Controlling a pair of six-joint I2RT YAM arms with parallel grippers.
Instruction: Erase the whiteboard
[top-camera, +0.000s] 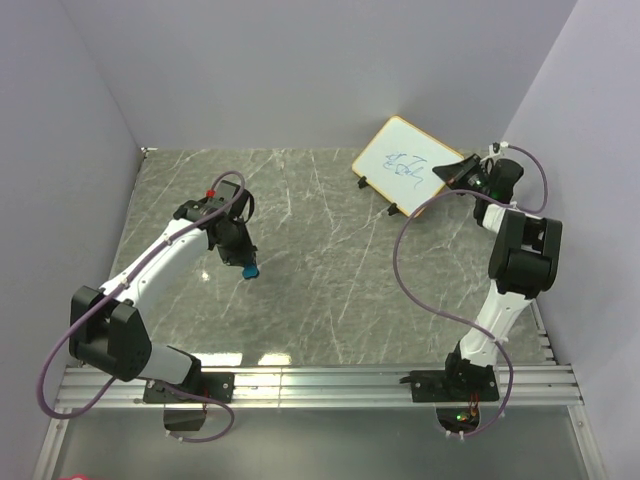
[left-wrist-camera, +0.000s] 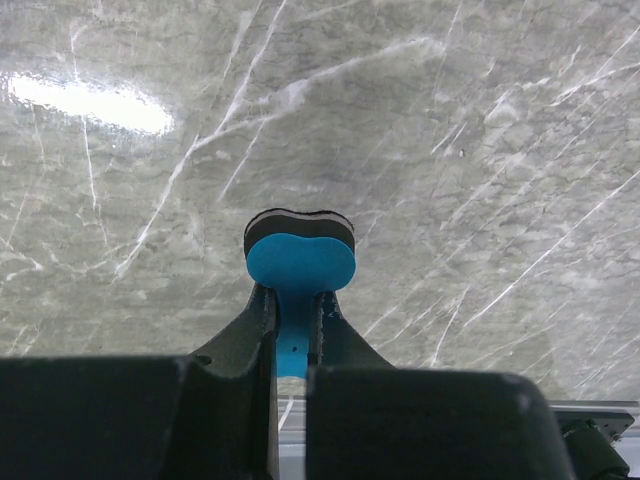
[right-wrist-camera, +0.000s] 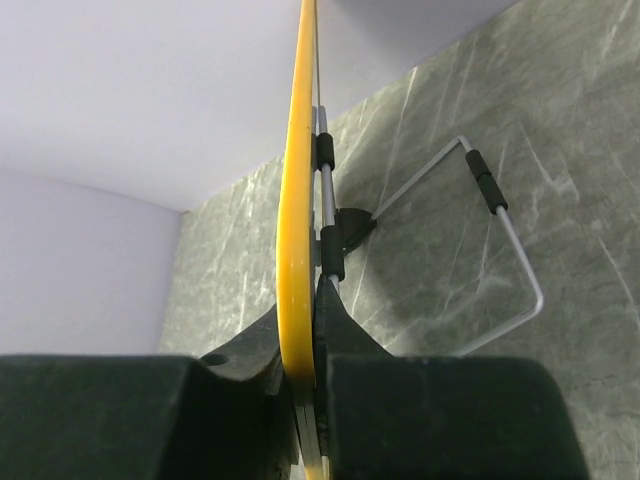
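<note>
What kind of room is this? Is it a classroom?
Probably a robot test booth, not a classroom: two robot arms bolted to a metal rail, a marble-look table boxed in by plain walls, and one little whiteboard.

whiteboard (right-wrist-camera: 297, 200) edge-on to right wrist view, face hidden, top cropped, blue scribbles (top-camera: 405, 166) overhead too small to read

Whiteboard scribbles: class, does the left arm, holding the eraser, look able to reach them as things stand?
Probably yes. Only bare table lies between the blue eraser in the left gripper and the whiteboard; the right gripper clamps just its edge, leaving the blue scribbles uncovered.
</note>
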